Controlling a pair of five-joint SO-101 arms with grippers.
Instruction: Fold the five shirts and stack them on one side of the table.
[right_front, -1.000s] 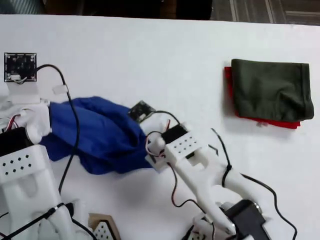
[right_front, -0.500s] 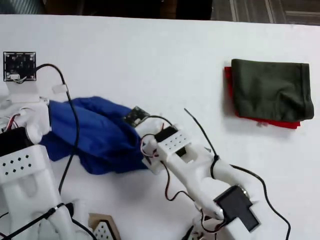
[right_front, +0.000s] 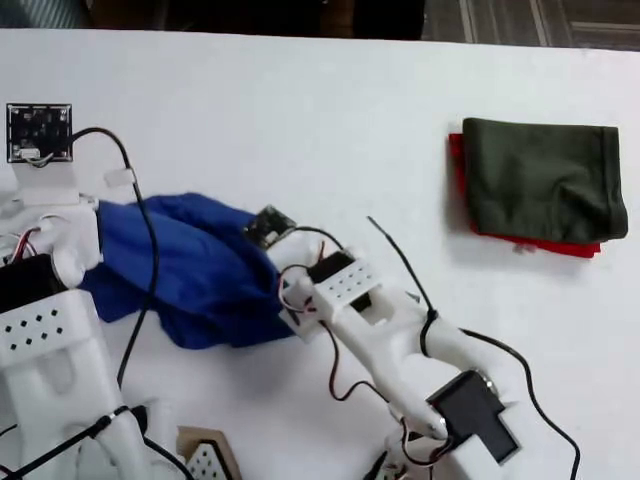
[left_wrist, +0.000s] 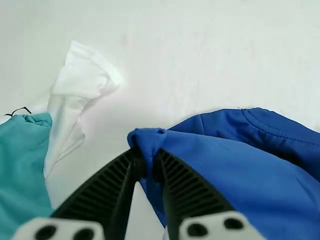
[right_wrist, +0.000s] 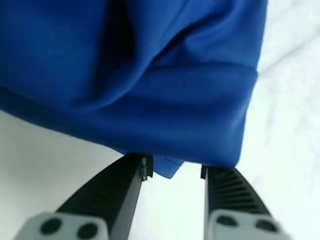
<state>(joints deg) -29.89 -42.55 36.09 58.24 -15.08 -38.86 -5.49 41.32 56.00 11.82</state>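
A crumpled blue shirt (right_front: 190, 270) lies on the white table (right_front: 300, 120) at the left middle. My left gripper (left_wrist: 148, 161) is shut on a bunched edge of the blue shirt (left_wrist: 240, 165). My right gripper (right_wrist: 172, 169) is open at the shirt's other side, and a corner of the blue cloth (right_wrist: 150, 90) hangs between its fingers. In the high view the right arm (right_front: 345, 290) meets the shirt's right edge. A folded olive-green shirt (right_front: 540, 180) lies on a red shirt (right_front: 520, 243) at the table's right side.
A white shirt (left_wrist: 80, 85) and a teal shirt (left_wrist: 20, 160) lie just beyond the left gripper. The left arm's base (right_front: 50, 330) and cables take up the near-left corner. Bare table stretches across the far side and between the blue shirt and the stack.
The right arm has slid left, up against the blue shirt's right edge, and its rear joint has swung round. The left arm and the stack have stayed put.
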